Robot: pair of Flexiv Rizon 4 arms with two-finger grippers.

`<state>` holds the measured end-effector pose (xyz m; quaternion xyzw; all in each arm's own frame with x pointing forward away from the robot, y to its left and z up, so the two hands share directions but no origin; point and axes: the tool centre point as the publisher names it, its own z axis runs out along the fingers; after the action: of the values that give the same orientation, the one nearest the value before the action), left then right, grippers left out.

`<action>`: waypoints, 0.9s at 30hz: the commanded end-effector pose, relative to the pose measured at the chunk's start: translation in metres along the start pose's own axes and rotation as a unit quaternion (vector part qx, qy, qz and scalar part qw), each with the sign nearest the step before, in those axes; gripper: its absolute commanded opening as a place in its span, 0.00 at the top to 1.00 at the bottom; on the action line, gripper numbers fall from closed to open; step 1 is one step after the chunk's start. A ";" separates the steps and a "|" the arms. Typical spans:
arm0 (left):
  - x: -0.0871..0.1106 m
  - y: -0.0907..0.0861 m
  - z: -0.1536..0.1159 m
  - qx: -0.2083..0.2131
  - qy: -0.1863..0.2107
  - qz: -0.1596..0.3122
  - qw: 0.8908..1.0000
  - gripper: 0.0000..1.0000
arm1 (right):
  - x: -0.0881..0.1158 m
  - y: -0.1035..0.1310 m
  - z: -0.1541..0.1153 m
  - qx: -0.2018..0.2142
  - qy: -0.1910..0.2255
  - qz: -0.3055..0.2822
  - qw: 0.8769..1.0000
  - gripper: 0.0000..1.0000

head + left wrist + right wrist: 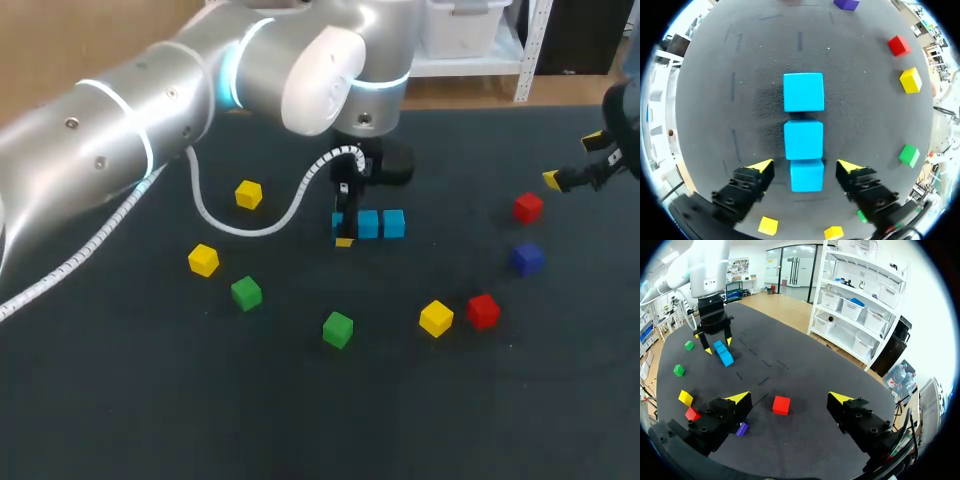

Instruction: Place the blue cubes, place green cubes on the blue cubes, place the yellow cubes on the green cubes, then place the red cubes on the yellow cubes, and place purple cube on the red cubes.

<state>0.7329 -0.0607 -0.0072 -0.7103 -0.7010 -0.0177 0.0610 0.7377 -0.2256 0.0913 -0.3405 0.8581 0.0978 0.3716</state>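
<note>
My left arm (150, 110) bulked nearest in the head view, slanting in to the row of three blue cubes (803, 140) on the dark table (120, 420). The left gripper (805, 166) stood over that row's end, fingers apart. The end cube sat between them with a gap on either side. Left of the row lay two yellow cubes (248, 194), one a little farther from me than it and one nearer me. A green cube (246, 292) lay left of the row and nearer me, and another green cube (337, 329) straight in front of it. Right of the row and nearer me sat a third yellow cube (436, 318) beside a red cube (483, 310). The purple cube (526, 258) and a second red cube (528, 207) lay farther right. Well right of the row hung the right gripper (790, 398), fingers apart and holding nothing.
</note>
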 end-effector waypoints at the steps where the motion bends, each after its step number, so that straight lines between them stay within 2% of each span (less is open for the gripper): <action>1: 0.008 -0.001 -0.003 -0.002 -0.003 -0.003 1.000 0.00 | 0.000 0.000 0.001 0.002 0.001 0.000 1.000 0.00; 15: 0.034 -0.018 -0.045 -0.034 -0.025 -0.024 0.999 0.00 | 0.000 0.000 0.001 0.002 0.001 0.000 1.000 0.00; 27: 0.058 -0.056 -0.068 -0.048 -0.036 -0.052 0.997 0.00 | 0.000 0.000 0.001 0.002 0.001 0.000 1.000 0.00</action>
<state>0.6990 -0.0217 0.0646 -0.6746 -0.7368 -0.0121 0.0430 0.7377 -0.2256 0.0913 -0.3405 0.8581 0.0978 0.3716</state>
